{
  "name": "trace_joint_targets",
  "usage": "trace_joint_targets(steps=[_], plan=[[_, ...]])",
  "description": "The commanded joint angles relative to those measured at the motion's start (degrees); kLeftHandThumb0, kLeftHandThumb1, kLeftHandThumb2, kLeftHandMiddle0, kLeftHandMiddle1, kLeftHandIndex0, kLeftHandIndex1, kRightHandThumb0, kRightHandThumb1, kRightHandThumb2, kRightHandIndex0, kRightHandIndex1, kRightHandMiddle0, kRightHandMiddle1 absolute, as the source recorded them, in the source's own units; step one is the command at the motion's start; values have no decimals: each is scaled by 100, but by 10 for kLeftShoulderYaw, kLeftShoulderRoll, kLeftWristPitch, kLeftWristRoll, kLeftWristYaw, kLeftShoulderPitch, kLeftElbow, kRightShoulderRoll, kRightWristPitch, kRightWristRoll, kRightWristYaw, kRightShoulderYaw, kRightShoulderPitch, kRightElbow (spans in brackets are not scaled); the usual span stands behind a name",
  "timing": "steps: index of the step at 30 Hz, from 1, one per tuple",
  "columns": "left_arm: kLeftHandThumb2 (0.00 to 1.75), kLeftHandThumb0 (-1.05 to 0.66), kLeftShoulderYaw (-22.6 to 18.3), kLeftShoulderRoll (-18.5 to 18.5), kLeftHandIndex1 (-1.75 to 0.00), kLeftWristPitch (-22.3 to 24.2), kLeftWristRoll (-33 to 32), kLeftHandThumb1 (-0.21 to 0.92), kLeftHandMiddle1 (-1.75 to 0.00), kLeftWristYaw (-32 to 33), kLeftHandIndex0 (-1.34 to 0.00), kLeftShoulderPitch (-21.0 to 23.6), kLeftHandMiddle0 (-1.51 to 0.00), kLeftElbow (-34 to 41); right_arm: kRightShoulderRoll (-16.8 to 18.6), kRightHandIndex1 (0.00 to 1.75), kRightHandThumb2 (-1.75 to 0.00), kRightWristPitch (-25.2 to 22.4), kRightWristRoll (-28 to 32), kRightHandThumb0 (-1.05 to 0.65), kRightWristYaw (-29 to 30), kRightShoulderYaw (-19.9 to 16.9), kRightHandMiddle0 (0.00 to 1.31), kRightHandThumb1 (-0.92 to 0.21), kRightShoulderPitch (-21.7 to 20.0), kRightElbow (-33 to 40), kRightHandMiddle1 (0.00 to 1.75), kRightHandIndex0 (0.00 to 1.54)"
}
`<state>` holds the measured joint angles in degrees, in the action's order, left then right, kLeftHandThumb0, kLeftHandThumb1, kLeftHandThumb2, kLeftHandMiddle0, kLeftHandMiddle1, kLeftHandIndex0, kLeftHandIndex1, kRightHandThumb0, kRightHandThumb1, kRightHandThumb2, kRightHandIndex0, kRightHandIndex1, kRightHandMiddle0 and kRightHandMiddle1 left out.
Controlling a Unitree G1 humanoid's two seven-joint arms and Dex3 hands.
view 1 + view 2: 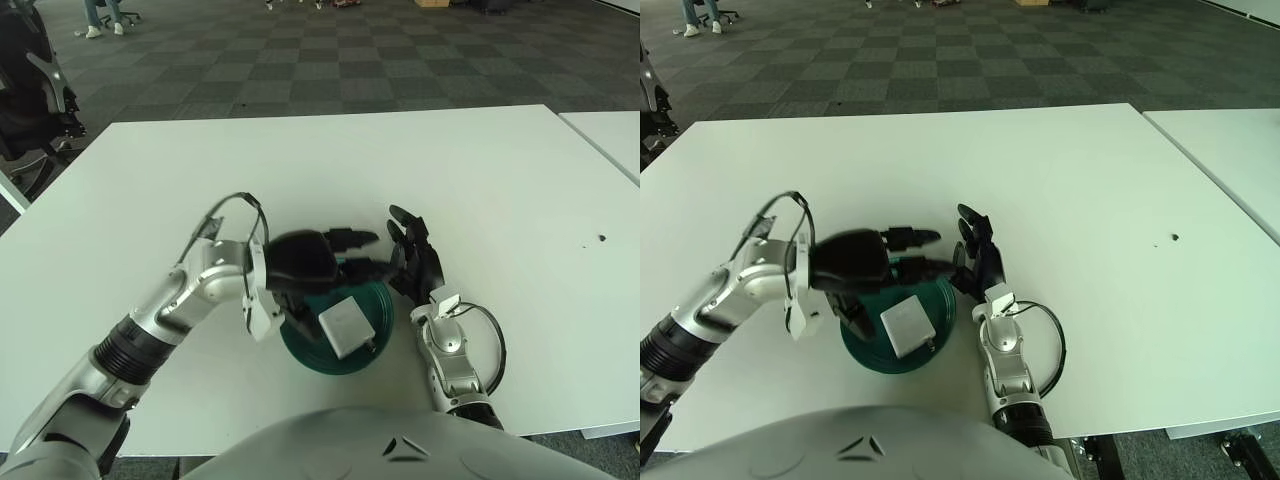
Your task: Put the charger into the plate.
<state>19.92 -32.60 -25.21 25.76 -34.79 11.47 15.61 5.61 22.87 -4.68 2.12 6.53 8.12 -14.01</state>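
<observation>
Left eye view
Left hand: the left hand (310,265) hangs over the far-left part of the plate (372,297), its 3 fingers spread and holding nothing.
Charger: the charger (346,329), a white block, lies inside the plate just below and to the right of the left hand, apart from its fingers.
Right hand: the right hand (418,262) shows just right of the plate's rim, fingers loosely extended, idle.
Progress: judged from this, the charger is already in the plate; what seems left is only for the left hand to draw clear.

Right eye view
Left hand: the left hand (865,260) is again empty and splayed above the plate (940,300), fingertips reaching toward the right hand (983,255).
Charger: the charger (907,325) sits flat in the dish, nearer the robot than the hand.
Surface: the white surface (1070,190) carries the plate.
Hidden: the left hand covers the plate's far-left rim, and a small dark part at the charger's lower edge is too small to identify.
</observation>
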Motion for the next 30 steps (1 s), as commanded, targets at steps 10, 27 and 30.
trace_joint_targets(steps=[10,27,30], plan=[[82,-105,-140,267,0,268,-284,92,0,207,0,-177,0,-2,9,0,-90,-185,30,-72,7,-12,0,-92,54,7,35,10],[98,-98,-197,357,0,389,-321,92,0,330,0,-208,0,50,-3,0,-88,-189,29,-79,-5,-11,0,-92,54,5,21,0],[99,-98,-200,347,0,379,-320,92,0,322,0,-231,-1,45,-6,0,-87,-184,28,-80,-9,-13,0,-92,54,3,21,0]])
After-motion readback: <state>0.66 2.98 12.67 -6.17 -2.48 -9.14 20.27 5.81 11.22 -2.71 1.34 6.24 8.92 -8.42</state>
